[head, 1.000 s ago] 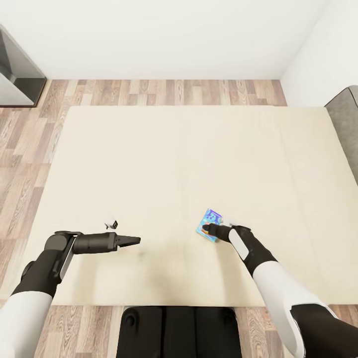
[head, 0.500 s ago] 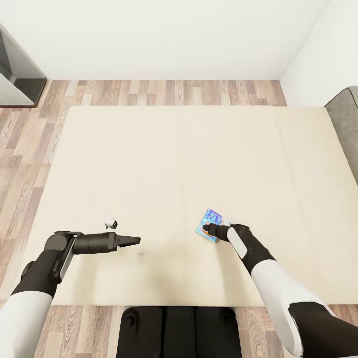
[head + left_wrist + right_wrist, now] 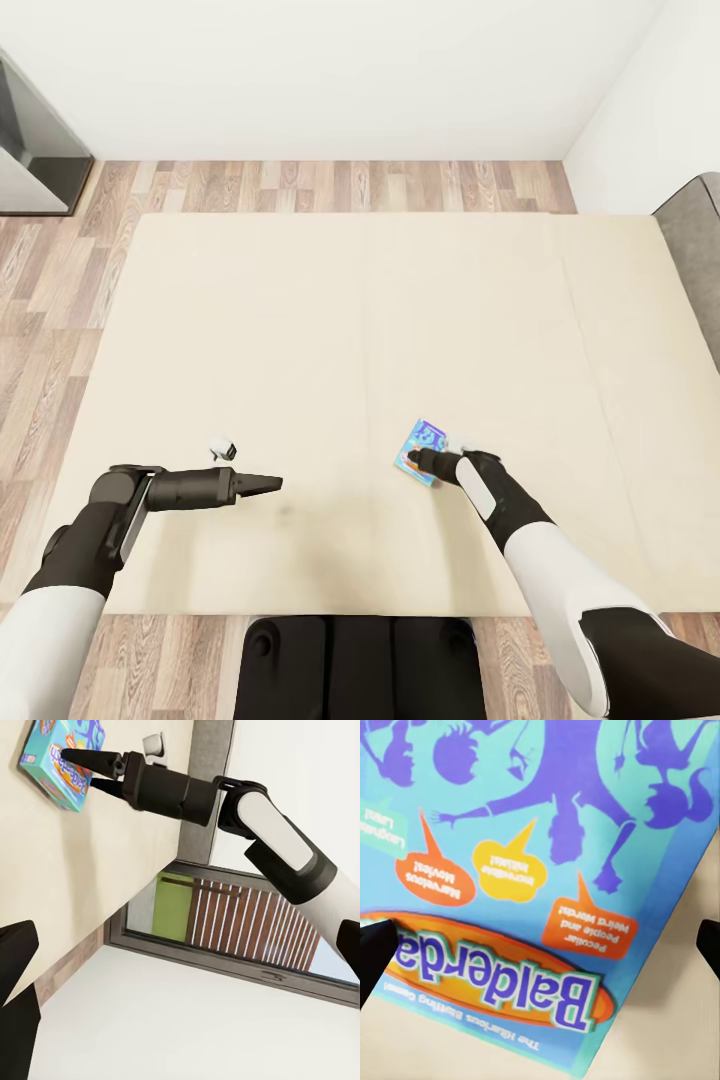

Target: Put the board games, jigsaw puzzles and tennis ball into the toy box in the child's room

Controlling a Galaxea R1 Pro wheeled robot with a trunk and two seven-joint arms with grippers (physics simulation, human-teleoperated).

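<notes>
One small, mostly blue board game (image 3: 426, 441) lies flat on the beige mattress of the bed (image 3: 330, 320), near its front edge. My right gripper (image 3: 419, 461) hangs directly over the game's near end with its jaws open. In the left wrist view the two dark fingers of the right gripper (image 3: 79, 769) straddle the board game (image 3: 46, 766). The right wrist view looks straight down on the board game (image 3: 547, 855), printed "Balderdash", with a fingertip (image 3: 373, 952) at each side. My left gripper (image 3: 272, 484) hovers over bare mattress to the left, open and holding nothing.
The grey headboard (image 3: 696, 245) stands at the bed's right end. Wood-plank floor (image 3: 330, 185) runs between the bed and the white wall. A dark grey unit (image 3: 35, 150) sits at the far left. A dark-framed window (image 3: 225, 922) shows in the left wrist view.
</notes>
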